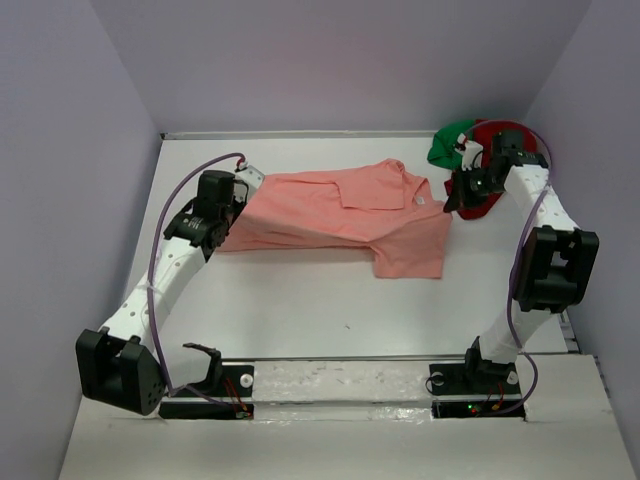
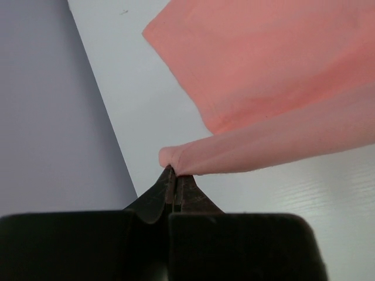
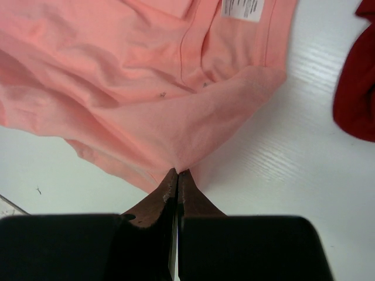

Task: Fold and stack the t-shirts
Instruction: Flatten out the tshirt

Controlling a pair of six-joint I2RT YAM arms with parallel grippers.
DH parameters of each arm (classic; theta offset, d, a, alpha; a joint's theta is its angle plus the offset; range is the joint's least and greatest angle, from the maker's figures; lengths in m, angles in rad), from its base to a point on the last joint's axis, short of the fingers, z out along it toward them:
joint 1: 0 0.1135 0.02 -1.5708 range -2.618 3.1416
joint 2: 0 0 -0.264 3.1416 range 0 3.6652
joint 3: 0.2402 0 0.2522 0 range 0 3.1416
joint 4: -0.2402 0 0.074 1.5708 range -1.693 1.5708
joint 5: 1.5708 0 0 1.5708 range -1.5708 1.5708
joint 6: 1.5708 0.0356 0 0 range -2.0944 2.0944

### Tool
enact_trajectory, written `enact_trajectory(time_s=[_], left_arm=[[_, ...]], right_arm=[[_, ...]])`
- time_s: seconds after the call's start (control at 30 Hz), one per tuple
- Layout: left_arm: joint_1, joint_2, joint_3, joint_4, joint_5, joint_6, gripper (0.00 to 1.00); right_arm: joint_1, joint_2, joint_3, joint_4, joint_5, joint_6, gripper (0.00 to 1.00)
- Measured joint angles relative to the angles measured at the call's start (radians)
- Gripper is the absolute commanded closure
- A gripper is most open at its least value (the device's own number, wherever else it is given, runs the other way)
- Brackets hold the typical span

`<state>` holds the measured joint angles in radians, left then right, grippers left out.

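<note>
Left claw (image 2: 174,177): I clench a pink shirt (image 2: 269,64) fold.
Right claw (image 3: 177,174): I pinch that shirt's edge.
Red shirt (image 3: 357,88), green shirt (image 1: 446,147): heaped far right, probably touching.

White table (image 1: 300,310) enclosed by pale lavender walls (image 1: 350,60)

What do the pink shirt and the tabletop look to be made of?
Pink shirt: soft matte knit cloth, probably cotton jersey; it drapes, creases and shows stitched seams. Tabletop: hard white board with fine grain-like lines and a slight sheen, possibly laminate or painted wood.
</note>
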<state>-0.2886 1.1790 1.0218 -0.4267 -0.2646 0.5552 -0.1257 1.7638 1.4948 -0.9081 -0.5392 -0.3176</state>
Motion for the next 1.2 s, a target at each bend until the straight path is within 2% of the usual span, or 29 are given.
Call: enact_trajectory(time_s=[0.27,0.47,0.6,0.9,1.07,1.2], left_arm=[[0.0,0.1,0.093,0.057,-0.084,-0.018,1.0],[0.008,0.167,0.24,0.09,-0.141,-0.02,1.0],[0.034,0.182,0.314,0.111,-0.168,-0.001,1.0],[0.136,0.154,0.468,0.117,-0.175,0.027,1.0],[0.139,0.026,0.472,0.099,-0.141,0.03,1.0],[0.146,-0.106,0.489,0.07,-0.06,0.022,1.0]], right_arm=[[0.0,0.029,0.215,0.006,-0.013,0.027,1.0],[0.0,0.081,0.462,0.005,-0.019,0.056,1.0],[0.0,0.084,0.556,0.005,-0.02,0.061,1.0],[0.003,0.003,0.558,0.033,-0.039,0.067,1.0],[0.003,-0.167,0.517,0.062,-0.035,0.075,1.0],[0.003,-0.308,0.514,0.098,-0.023,0.08,1.0]])
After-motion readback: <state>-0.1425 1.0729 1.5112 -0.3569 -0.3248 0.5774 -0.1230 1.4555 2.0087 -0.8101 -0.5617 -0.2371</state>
